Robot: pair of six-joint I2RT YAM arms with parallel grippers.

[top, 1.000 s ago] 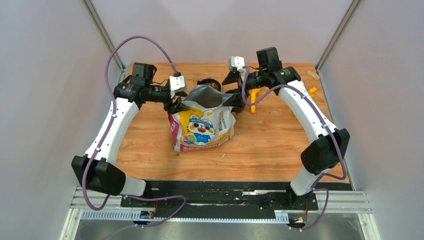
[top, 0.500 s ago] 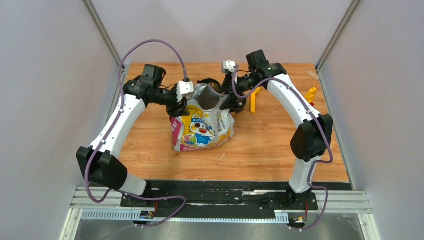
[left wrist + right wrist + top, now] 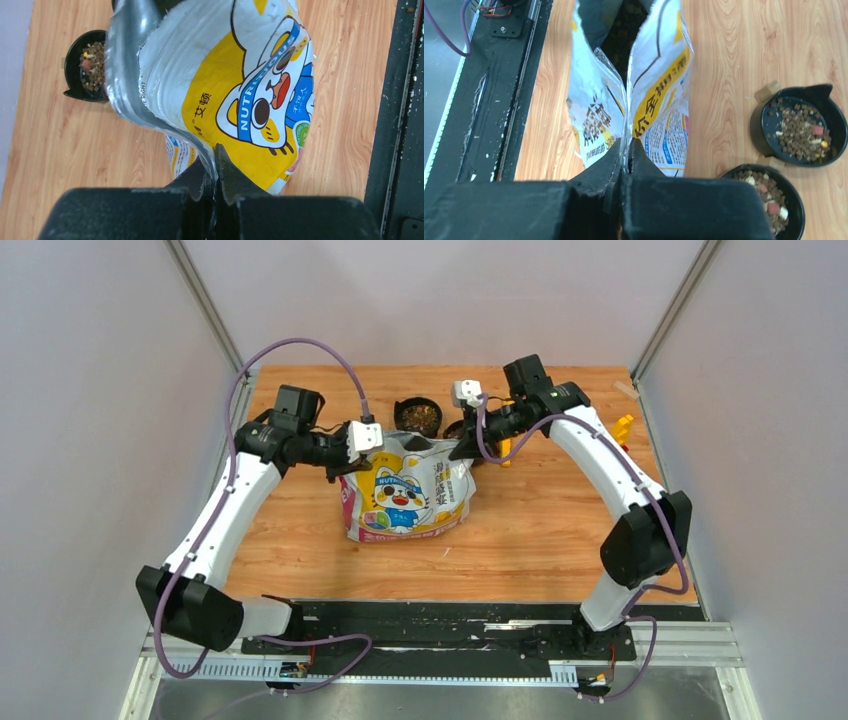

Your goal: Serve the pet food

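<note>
The cartoon-printed bag stands mid-table with its mouth pulled into a narrow slit. My left gripper is shut on the bag's left top edge, the foil pinched between the fingertips. My right gripper is shut on the right top edge. Pet food fills a black bowl behind the bag. The right wrist view shows two black bowls, both holding pet food. More dark kibble shows inside the bag's mouth.
A yellow plastic piece stands beside the right gripper and another lies at the table's right edge. The black base rail runs along the near side. Grey walls enclose the wooden table.
Both grippers have closed on the bag's top edges. The arms have drawn apart and down, stretching the open mouth into a slit, and the bowl behind the bag now shows.
</note>
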